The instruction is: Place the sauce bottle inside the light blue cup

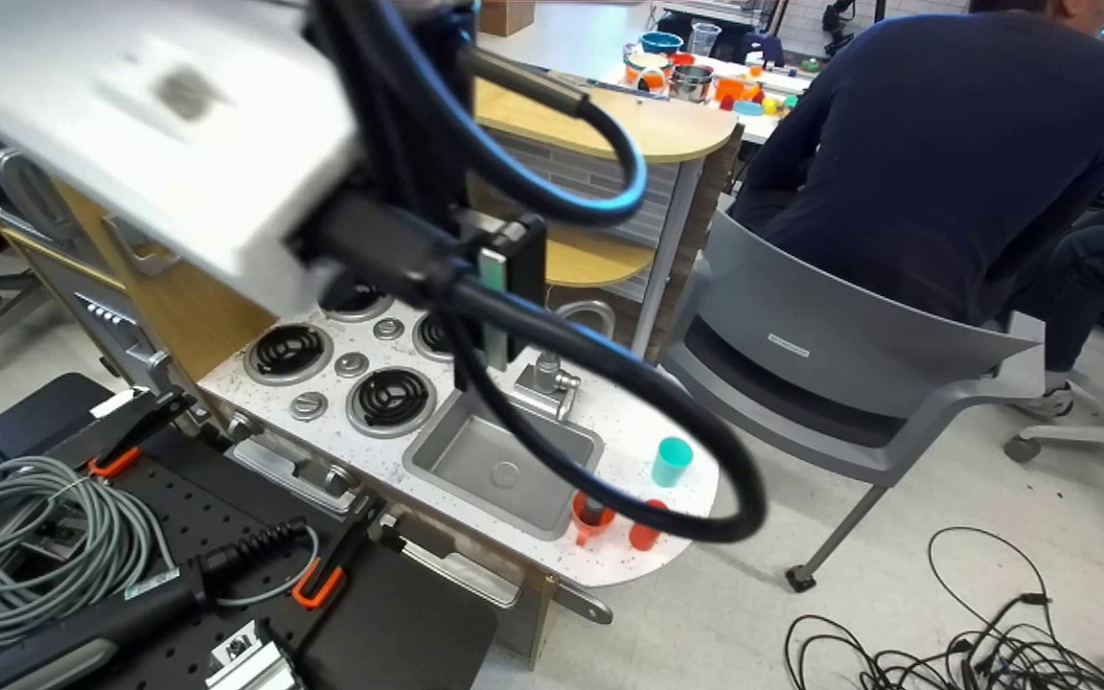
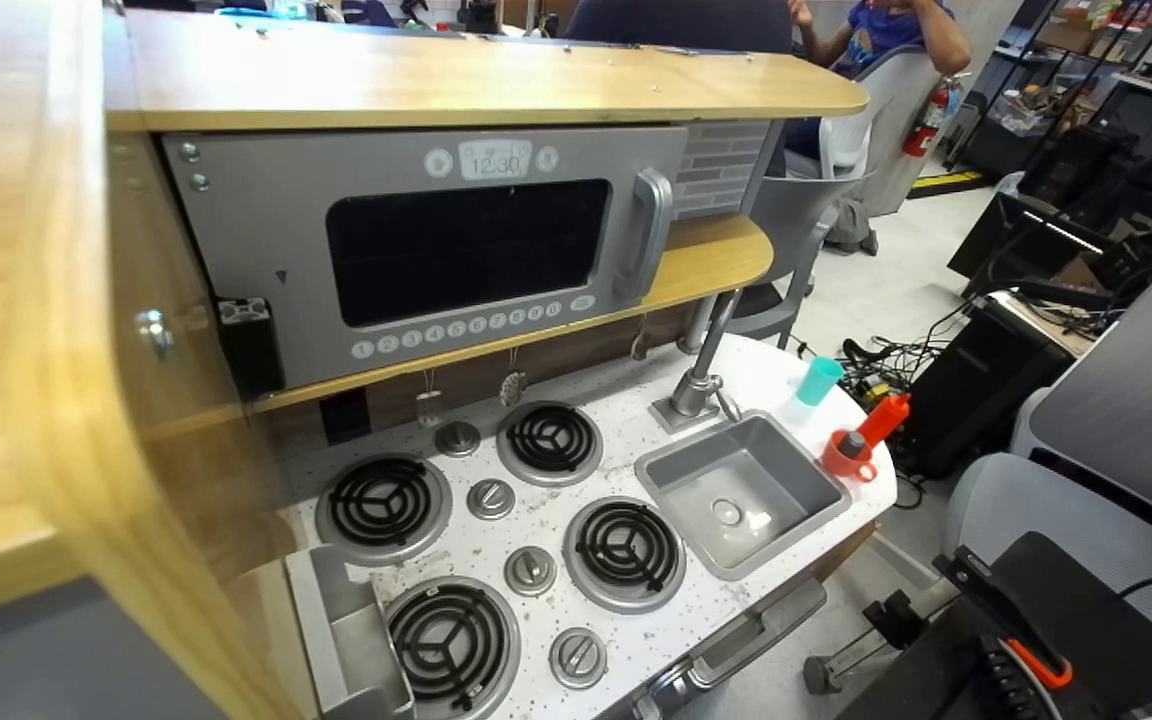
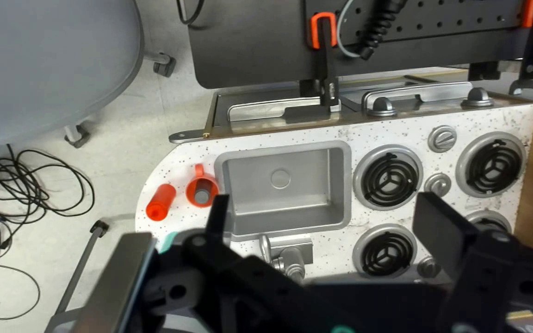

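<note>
The red sauce bottle stands on the white counter's rounded end in both exterior views and the wrist view; a cable partly covers it in an exterior view. The light blue cup stands beside it, upright, and also shows in an exterior view. In the wrist view only a sliver of the cup shows past my gripper. My gripper is open and empty, high above the sink and burners, with the bottle and cup off to its left in the wrist view.
A red mug holding a dark object stands close to the bottle. The grey sink and upright faucet are alongside. Burners fill the counter's other end. A shelf with a microwave overhangs the back. A chair stands behind.
</note>
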